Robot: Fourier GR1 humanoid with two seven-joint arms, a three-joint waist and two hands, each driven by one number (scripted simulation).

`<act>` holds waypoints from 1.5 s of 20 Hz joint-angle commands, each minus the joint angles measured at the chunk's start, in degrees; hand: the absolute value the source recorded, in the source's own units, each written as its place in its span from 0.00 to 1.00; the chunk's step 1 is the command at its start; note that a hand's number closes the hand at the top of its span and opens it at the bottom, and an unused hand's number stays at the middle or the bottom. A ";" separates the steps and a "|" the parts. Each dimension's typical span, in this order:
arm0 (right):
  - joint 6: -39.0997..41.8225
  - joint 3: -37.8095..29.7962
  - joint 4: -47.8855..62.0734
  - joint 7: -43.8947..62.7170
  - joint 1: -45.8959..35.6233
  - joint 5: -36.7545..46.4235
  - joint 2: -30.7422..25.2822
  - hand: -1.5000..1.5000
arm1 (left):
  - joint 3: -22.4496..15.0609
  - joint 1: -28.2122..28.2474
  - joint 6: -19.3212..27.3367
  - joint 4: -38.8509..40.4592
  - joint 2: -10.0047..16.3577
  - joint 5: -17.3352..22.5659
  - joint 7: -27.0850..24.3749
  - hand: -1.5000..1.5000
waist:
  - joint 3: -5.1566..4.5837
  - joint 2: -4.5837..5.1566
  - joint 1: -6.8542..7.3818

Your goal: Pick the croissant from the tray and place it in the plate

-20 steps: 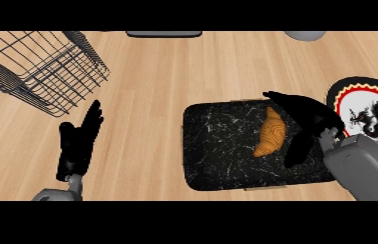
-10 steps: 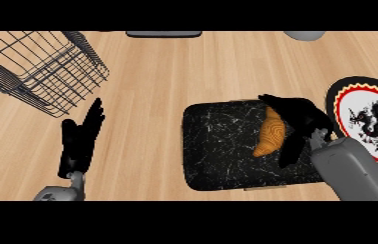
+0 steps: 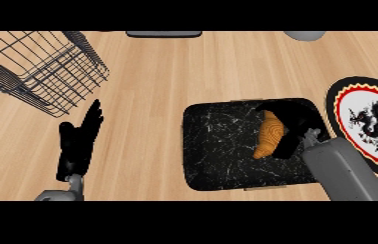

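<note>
A golden-brown croissant (image 3: 268, 134) lies on the black marbled tray (image 3: 218, 148) at the lower middle-right. My right hand (image 3: 294, 125) rests over the croissant's right side, its fingers curling along it; how far they close round it is hidden. The plate (image 3: 356, 113), white with a red and black rim and a dark pattern, sits at the right edge, just right of the tray. My left hand (image 3: 80, 140) stays open and still at the lower left, fingers pointing up.
A dark wire basket (image 3: 44, 70) stands at the upper left. A flat dark object (image 3: 164, 34) lies at the top edge, and a grey round object (image 3: 304, 35) at the top right.
My right hand and forearm have slid left and down onto the tray, closing in against the croissant. The croissant, tray and left hand have not moved.
</note>
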 commanded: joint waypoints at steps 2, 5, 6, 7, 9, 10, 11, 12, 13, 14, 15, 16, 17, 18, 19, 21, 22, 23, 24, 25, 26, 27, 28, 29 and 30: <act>-2.21 1.49 0.98 -7.19 1.70 5.55 -0.20 1.00 | 1.29 -2.29 -1.57 1.80 -0.42 0.18 0.79 0.50 | 0.02 0.03 -0.10; -4.08 -0.70 2.43 -11.60 1.27 7.72 -1.61 1.00 | 2.96 -4.44 -2.06 6.13 -0.55 -0.18 -2.13 0.50 | 0.02 0.06 -0.18; -3.51 -0.32 -0.70 -9.89 3.19 8.19 -0.65 1.00 | 0.55 1.20 -0.52 -3.63 -0.74 -1.71 3.45 0.50 | 0.03 -0.04 -0.03; -3.46 -3.49 8.43 -14.12 -3.97 7.88 -2.53 1.00 | 0.58 0.45 -1.09 -3.38 -0.15 -1.82 3.46 0.50 | 0.04 0.06 0.31; -3.46 -2.10 -1.36 -7.51 -0.61 9.78 0.38 1.00 | 3.37 -2.27 -2.57 2.23 -0.34 0.00 -0.40 0.50 | 0.00 0.00 -0.20; -4.55 -1.16 -1.61 -6.67 -0.88 11.37 0.99 1.00 | -0.27 1.15 0.18 -1.43 -2.86 -2.85 0.27 0.50 | 0.01 -0.04 -0.06; -8.55 -0.65 -2.79 -4.78 0.67 13.07 2.51 1.00 | 0.44 1.59 -0.56 -1.96 -1.78 -2.26 0.92 0.50 | 0.02 -0.07 -0.09; -11.22 -2.71 -1.65 -10.14 2.83 13.41 -1.77 1.00 | 1.18 0.35 -0.64 0.75 -1.82 -2.34 -1.46 0.50 | 0.02 0.00 -0.30; -15.20 -4.04 3.34 -9.92 -0.24 14.25 0.78 1.00 | 2.56 0.40 -2.11 0.17 -0.56 -0.66 -0.52 0.50 | 0.04 0.11 0.15; -13.26 -6.97 -0.09 -8.73 -0.03 11.89 -0.49 1.00 | 1.25 0.30 -0.41 -0.27 -1.80 -2.26 0.73 0.50 | 0.03 0.00 -0.19; -19.36 -6.46 -1.91 -9.83 5.86 13.11 0.15 1.00 | 3.42 -1.60 -3.09 1.96 -0.08 0.25 0.03 0.50 | 0.03 0.00 -0.82; -19.73 -9.94 -0.12 -10.75 4.25 11.66 -1.16 1.00 | 0.92 0.45 -0.60 -1.59 -1.57 -2.41 1.24 0.50 | 0.07 -0.03 -0.39; -24.58 -11.67 3.21 -12.15 4.78 11.49 0.42 1.00 | 2.16 -1.21 -2.11 1.81 -1.11 -1.03 -0.51 0.50 | 0.08 0.21 -0.45; -25.74 -12.71 0.63 -11.55 6.57 11.17 0.23 1.00 | 1.61 -0.95 -0.16 -1.92 -1.39 -2.15 3.62 0.50 | 0.10 -0.04 -0.57; -28.37 -12.92 -1.04 -10.18 7.01 12.59 0.81 1.00 | 0.65 2.94 -1.23 -0.44 -2.09 -2.12 -1.51 0.50 | 0.05 -0.08 -0.49; -27.66 -15.91 -5.05 -12.04 8.95 11.07 -2.68 1.00 | 0.49 4.16 -1.15 -2.54 -1.83 -2.32 -0.18 0.50 | 0.04 -0.21 -0.56; -29.48 -17.41 -1.02 -13.77 4.39 11.63 -2.97 1.00 | 1.81 0.17 -1.53 -1.21 -1.07 -1.85 0.87 0.50 | 0.05 0.02 -0.18; -31.14 -15.72 -5.83 -11.31 6.98 13.12 -0.87 1.00 | 1.01 -0.13 0.27 1.23 -3.39 -2.77 -0.29 0.50 | 0.02 -0.05 -0.62; -29.45 -15.03 -12.24 -9.01 10.28 13.30 -1.07 1.00 | 2.67 -0.11 -2.66 0.00 -0.33 -1.35 -0.23 0.50 | -0.01 -0.19 -0.85; -28.79 -20.04 -9.05 -11.69 5.93 8.97 -2.79 1.00 | 1.92 1.76 -2.81 0.67 -1.40 -1.13 -2.05 0.50 | 0.00 -0.10 -0.52; -33.37 -18.70 -13.19 -10.82 9.24 11.13 -0.48 1.00 | 2.21 0.72 -1.76 -1.54 -1.08 -1.50 1.25 0.50 | 0.03 -0.25 -0.86; -34.32 -20.99 -15.57 -10.41 9.36 10.97 -2.10 1.00 | 0.60 2.92 -0.50 -0.31 -2.90 -2.91 -1.63 0.50 | 0.00 -0.35 -1.27; -35.51 -21.66 -16.86 -8.17 7.77 11.74 -1.22 1.00 | 3.46 -0.16 -1.77 1.15 -0.74 -1.32 -1.03 0.50 | -0.02 -0.25 -1.26; -36.57 -21.27 -21.23 -5.64 10.24 13.88 -1.04 1.00 | 1.26 -0.81 -0.94 -0.33 -2.46 -2.18 2.09 0.50 | -0.02 -0.45 -1.86; -36.33 -23.86 -20.12 -5.18 9.10 13.81 -2.71 1.00 | 1.85 0.64 -1.62 0.36 -2.10 -1.78 -0.78 0.50 | -0.02 -0.23 -1.08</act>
